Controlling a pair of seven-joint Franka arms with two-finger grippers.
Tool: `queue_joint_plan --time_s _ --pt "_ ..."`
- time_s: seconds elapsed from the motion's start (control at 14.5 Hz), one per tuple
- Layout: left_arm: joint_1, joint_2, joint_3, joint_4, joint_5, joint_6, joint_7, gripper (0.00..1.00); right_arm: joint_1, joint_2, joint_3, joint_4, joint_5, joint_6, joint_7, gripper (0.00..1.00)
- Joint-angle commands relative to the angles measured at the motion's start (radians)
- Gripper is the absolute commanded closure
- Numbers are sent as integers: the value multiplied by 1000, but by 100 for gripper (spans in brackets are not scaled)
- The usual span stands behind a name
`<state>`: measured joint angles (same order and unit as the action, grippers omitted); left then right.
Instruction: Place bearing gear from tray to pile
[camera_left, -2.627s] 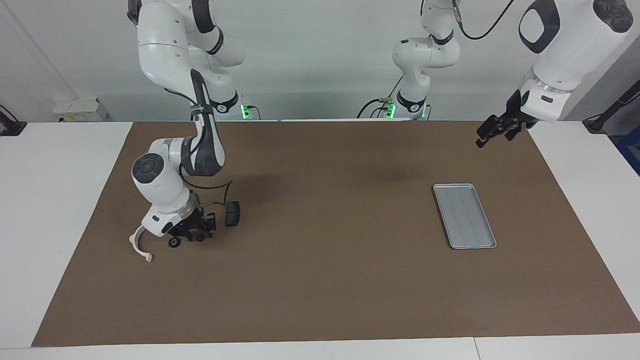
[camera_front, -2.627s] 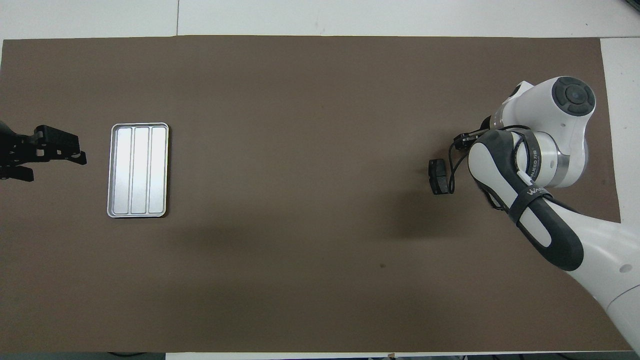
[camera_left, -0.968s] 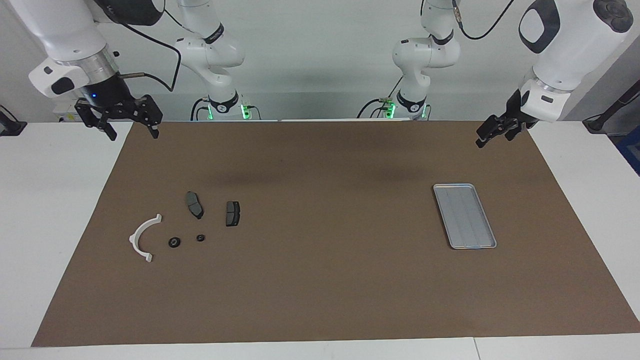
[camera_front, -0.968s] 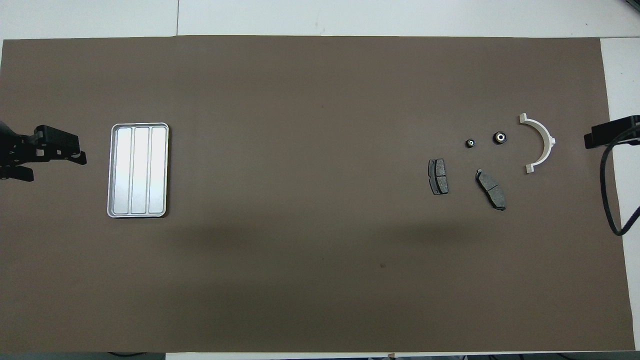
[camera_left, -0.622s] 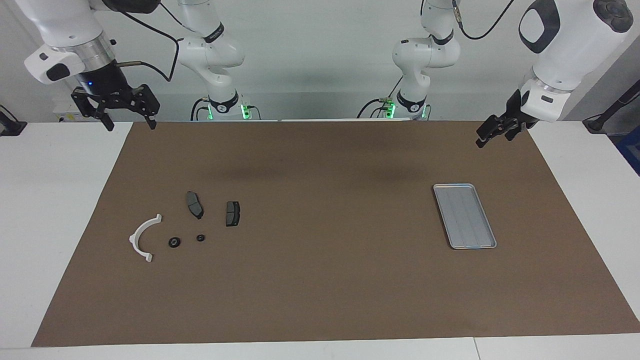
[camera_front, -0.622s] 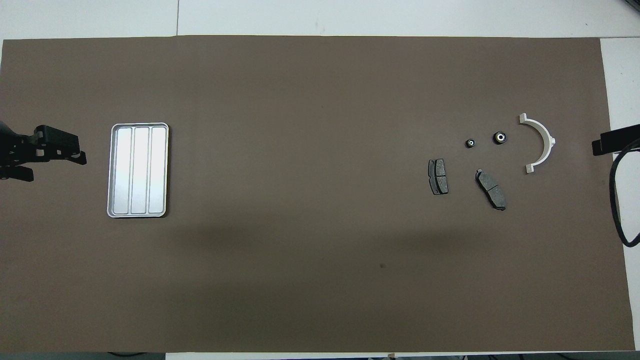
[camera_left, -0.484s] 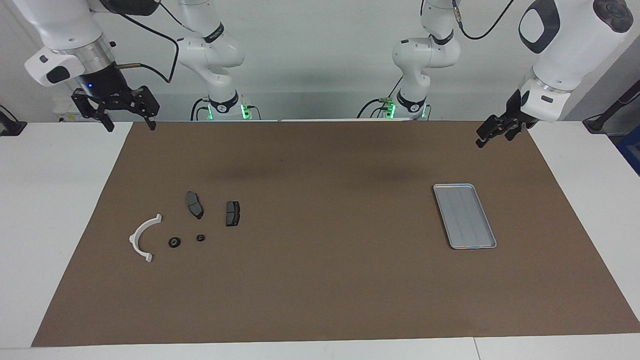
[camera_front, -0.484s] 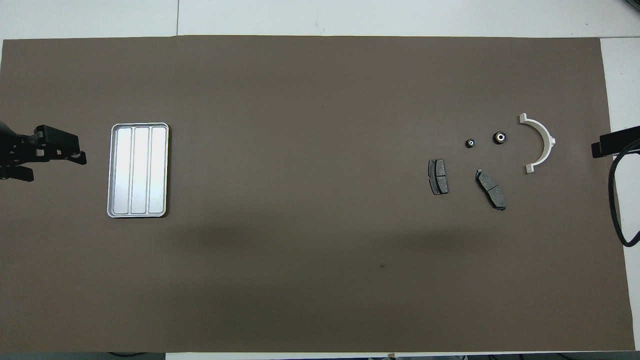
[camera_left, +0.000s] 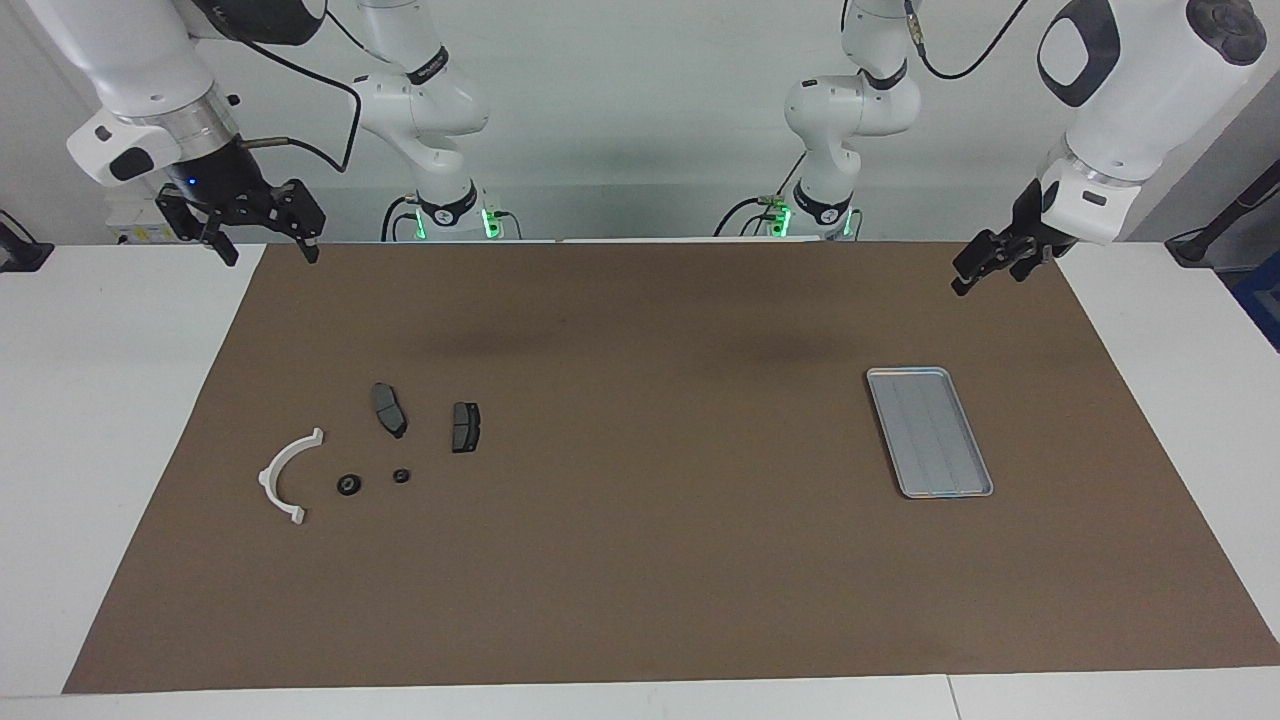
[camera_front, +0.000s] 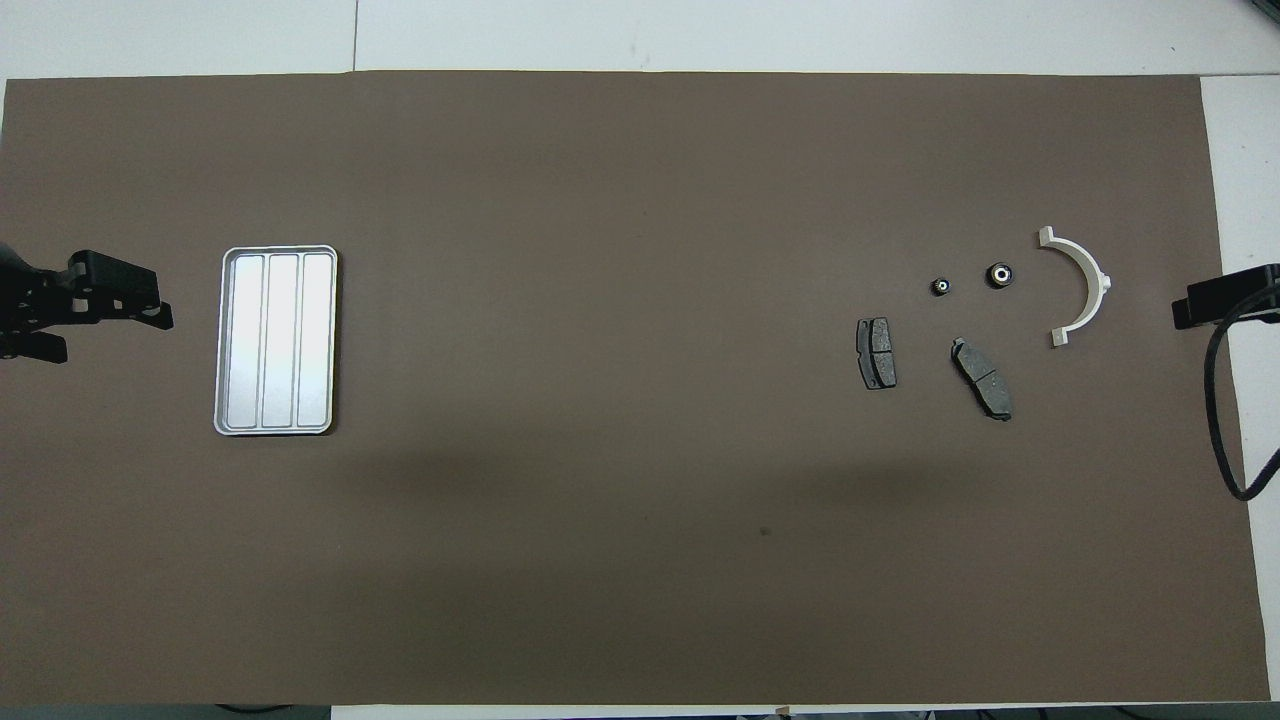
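The bearing gear (camera_left: 349, 485) lies in the pile (camera_left: 383, 410), the tray (camera_left: 929, 431) bare; right hand (camera_left: 262, 252) and left hand (camera_left: 990, 262) hover wide, holding nothing.

White arms (camera_left: 1130, 90) — black pincers, black cables.

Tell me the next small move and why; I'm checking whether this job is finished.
Probably none beyond parking: the tray looks empty, and two small gears lie with the pile beside the white bracket and the two dark plates. The right hand is open and raised over the mat's edge at its own end; the left hand waits open, holding nothing.
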<state>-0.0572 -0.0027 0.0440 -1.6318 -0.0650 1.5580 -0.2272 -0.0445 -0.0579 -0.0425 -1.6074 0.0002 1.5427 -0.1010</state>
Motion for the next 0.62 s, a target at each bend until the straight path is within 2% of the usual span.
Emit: queue_joint_plan --time_s 0.0,0.55 --pt "0 -28 -1 -29 8 8 3 0 -5 -36 6 -63 6 37 23 0" --pt "0 -28 -1 -29 8 7 3 0 -6 -33 3 -133 6 105 21 0"
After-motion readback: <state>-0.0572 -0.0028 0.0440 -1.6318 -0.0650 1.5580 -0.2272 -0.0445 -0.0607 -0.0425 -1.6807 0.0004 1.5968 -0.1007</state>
